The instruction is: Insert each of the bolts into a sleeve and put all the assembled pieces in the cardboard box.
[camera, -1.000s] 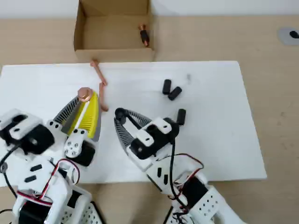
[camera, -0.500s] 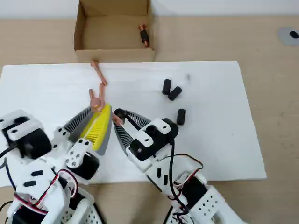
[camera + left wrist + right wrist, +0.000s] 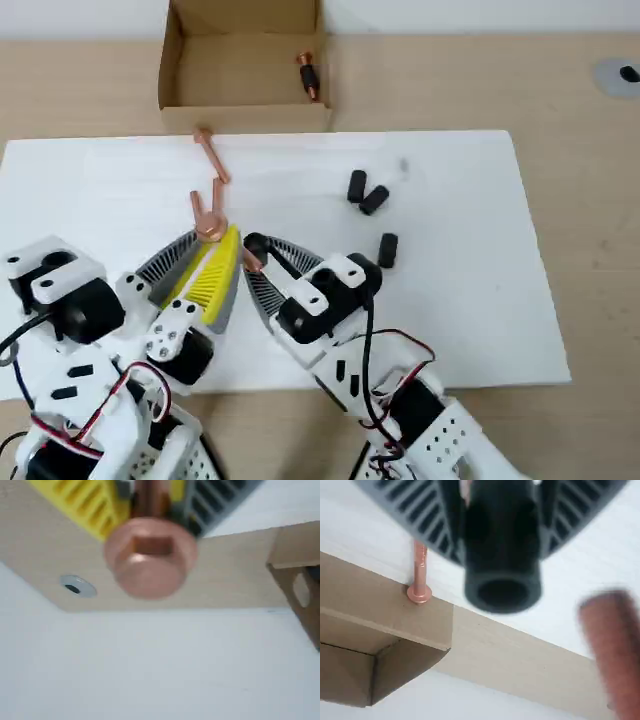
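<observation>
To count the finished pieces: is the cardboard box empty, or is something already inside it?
Not empty. One assembled piece, a copper bolt in a black sleeve, lies inside the cardboard box, near its right wall.

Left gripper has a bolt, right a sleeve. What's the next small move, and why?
Probably shift the bolt in the left gripper sideways to align with the sleeve in the right gripper; its tip sits beside the opening, not in it.
</observation>
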